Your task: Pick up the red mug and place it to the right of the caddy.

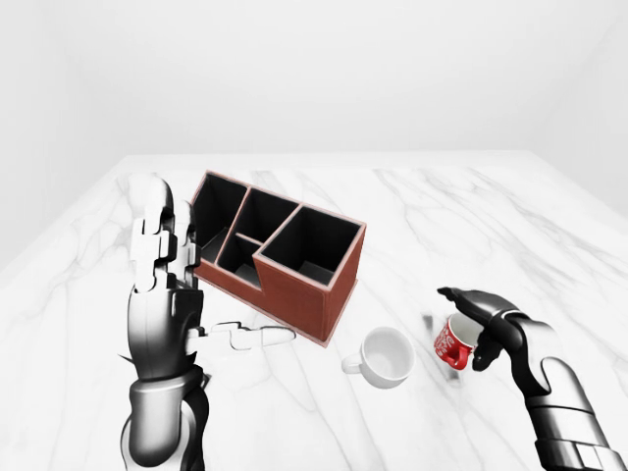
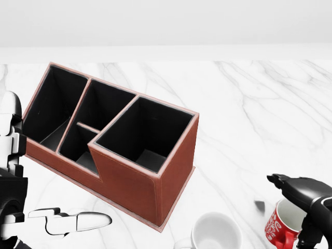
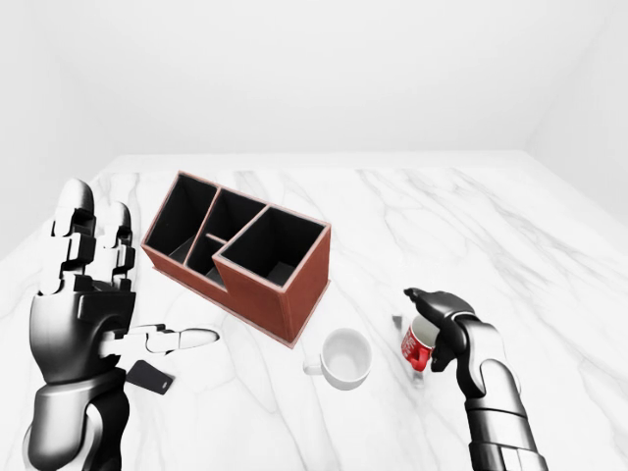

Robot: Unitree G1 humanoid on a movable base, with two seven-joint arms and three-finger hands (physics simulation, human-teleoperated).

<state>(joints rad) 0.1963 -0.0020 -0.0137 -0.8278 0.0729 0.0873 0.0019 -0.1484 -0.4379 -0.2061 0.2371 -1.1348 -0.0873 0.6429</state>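
Filling the views, white marble tabletop (image 1: 471, 216), plain white walls (image 1: 314, 69)

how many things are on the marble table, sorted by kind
mugs: 2, the red mug in the right hand and a white mug
caddies: 1, the brown caddy
small dark flat objects: 1, too unclear to name
total: 4
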